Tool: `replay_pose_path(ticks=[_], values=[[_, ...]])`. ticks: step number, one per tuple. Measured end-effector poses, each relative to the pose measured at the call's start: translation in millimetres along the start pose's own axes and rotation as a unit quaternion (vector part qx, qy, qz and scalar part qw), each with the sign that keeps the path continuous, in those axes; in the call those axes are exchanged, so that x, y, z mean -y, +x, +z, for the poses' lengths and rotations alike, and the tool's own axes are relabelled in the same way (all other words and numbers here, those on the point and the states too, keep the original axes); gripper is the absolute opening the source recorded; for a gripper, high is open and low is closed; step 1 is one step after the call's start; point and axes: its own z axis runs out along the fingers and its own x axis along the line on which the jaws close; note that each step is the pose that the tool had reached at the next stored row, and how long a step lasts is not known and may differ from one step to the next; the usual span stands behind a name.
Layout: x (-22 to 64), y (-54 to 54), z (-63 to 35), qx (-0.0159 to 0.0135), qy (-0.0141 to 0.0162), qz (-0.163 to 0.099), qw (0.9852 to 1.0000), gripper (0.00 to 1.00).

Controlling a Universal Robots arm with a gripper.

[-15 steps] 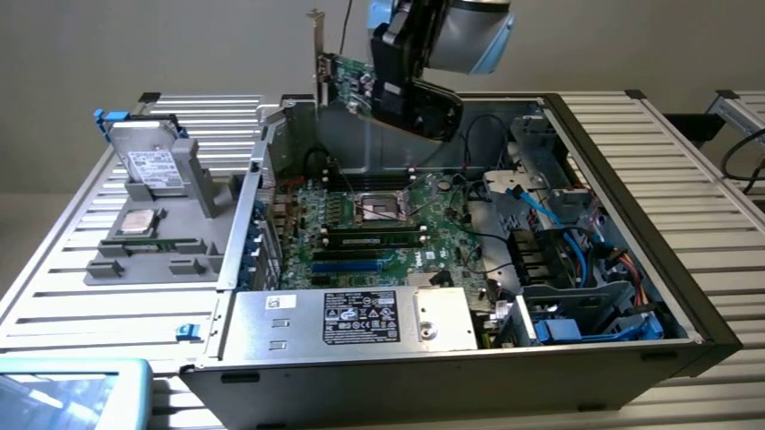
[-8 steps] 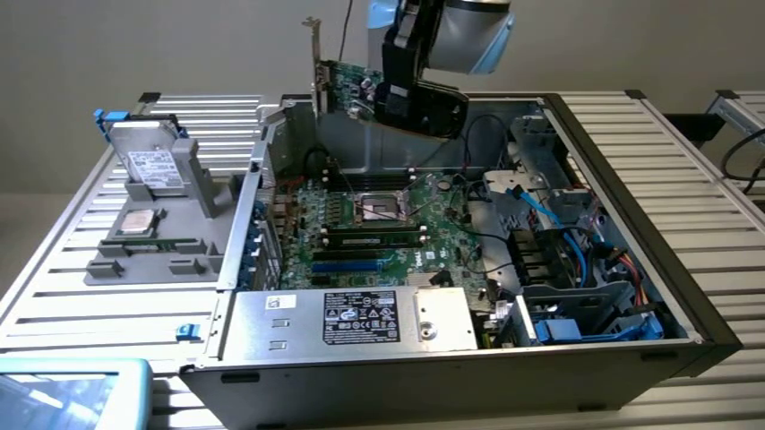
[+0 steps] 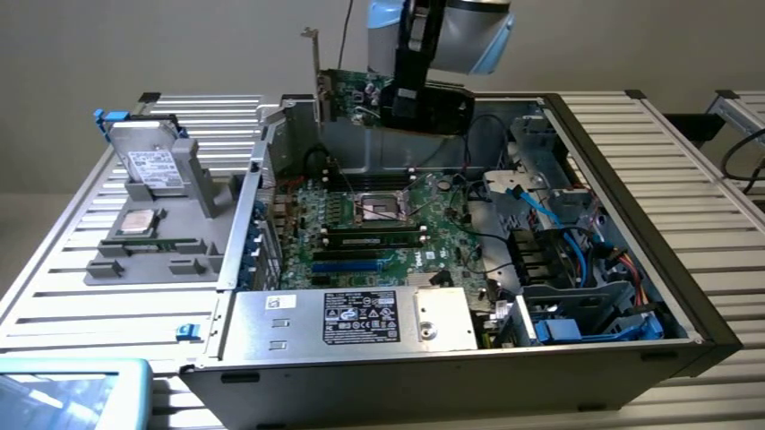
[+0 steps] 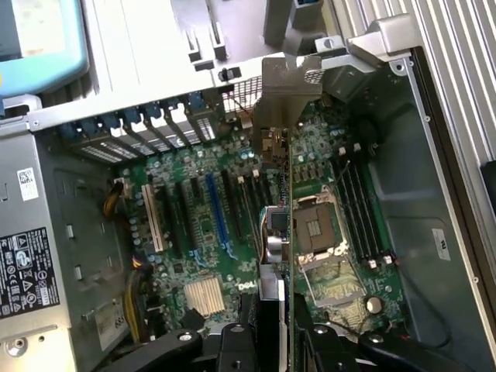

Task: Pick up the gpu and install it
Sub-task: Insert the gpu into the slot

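Holding gpu up in air, jaws clenched on card from above, arm coming straight down. Card upright, green pcb side showing, silver bracket at end toward exterior view's left. Hanging over open pc case, above mobo; not seated, clear of mobo. Wrist view: card edge-on over mobo, between expansion slots and cpu socket, bracket end toward vented rear wall of case. Hdd propped on grey tray near table edge at exterior view's left, apart from case.
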Motion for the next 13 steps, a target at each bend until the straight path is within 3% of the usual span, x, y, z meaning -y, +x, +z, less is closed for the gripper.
replay_pose_path(ticks=[3,5,13], values=[[0.0,0.0,0.8,0.0004,0.0106,-0.020,0.9998,0.28],[0.1,0.0,1.3,-0.0007,0.0146,-0.033,0.9993,0.28],[-0.6,0.3,4.3,-0.0027,0.0151,-0.050,0.9986,0.28]])
